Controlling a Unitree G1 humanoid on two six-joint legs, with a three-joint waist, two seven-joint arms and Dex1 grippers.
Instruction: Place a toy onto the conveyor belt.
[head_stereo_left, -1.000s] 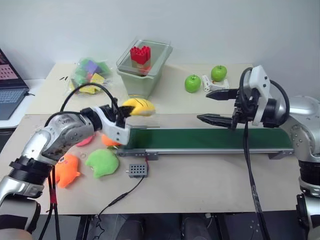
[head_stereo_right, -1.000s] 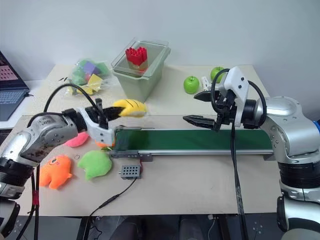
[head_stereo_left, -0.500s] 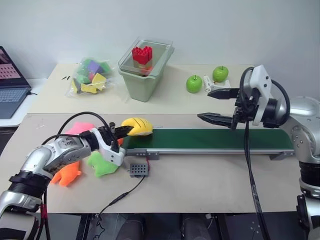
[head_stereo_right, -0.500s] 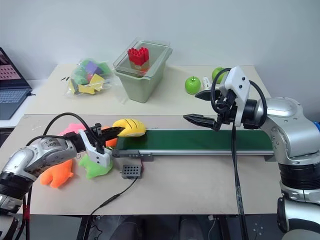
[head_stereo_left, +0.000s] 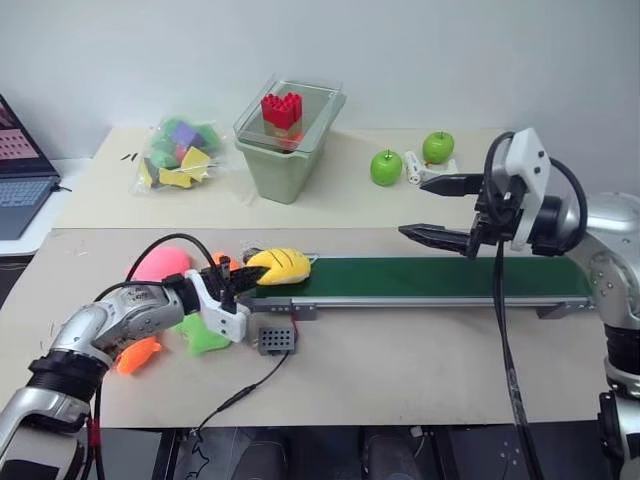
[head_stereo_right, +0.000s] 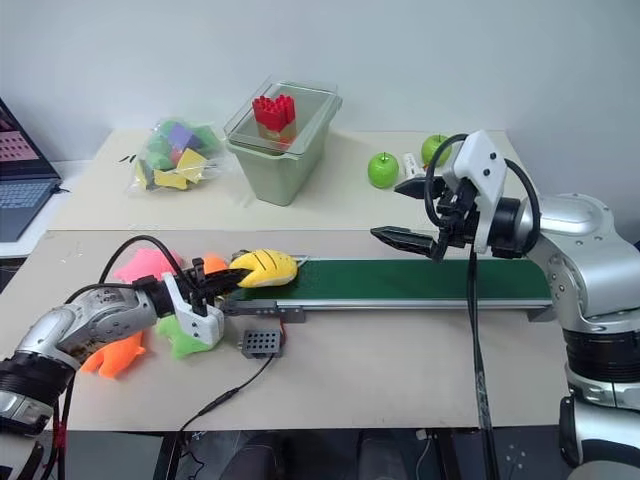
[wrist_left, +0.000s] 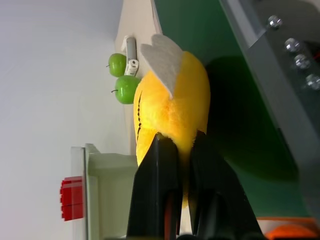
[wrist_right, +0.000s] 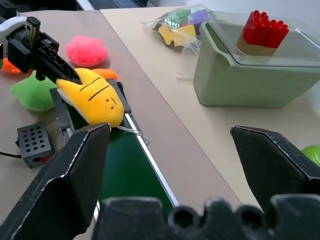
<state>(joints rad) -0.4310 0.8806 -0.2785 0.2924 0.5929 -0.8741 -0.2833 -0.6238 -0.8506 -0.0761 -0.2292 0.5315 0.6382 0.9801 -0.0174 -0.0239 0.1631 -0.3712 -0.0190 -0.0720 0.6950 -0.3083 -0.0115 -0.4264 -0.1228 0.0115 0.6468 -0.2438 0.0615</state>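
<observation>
At the left end of the conveyor belt (head_stereo_left: 430, 277), our left pincer (head_stereo_left: 243, 281) is holding the toy (head_stereo_left: 280, 266). The yellow toy is sitting on the green belt, right by the end roller. In the left wrist view our two black fingers (wrist_left: 159, 190) are standing close together, with the back end of the toy squeezed between them. The squeeze is tight.

Our right pincer (head_stereo_left: 440, 208) is hanging in the air above the right half of the belt. Its fingers are spread wide apart and it is holding nothing.

The belt is lying along the front part of the table (head_stereo_left: 400, 360). Near the left edge of the table, beside our left arm, a pink plush (head_stereo_left: 160, 265), a green plush (head_stereo_left: 203, 334) and an orange plush (head_stereo_left: 138, 353) are lying close together. A small grey box (head_stereo_left: 275, 339) with a wire is sitting just in front of the belt's left end.

Toward the back edge of the table, a green bin (head_stereo_left: 285, 165) with a clear lid is carrying a red block (head_stereo_left: 281, 108). A bag of colored shapes (head_stereo_left: 178, 155) is lying left of it. Two green apples (head_stereo_left: 386, 167) are sitting near the back right corner.
</observation>
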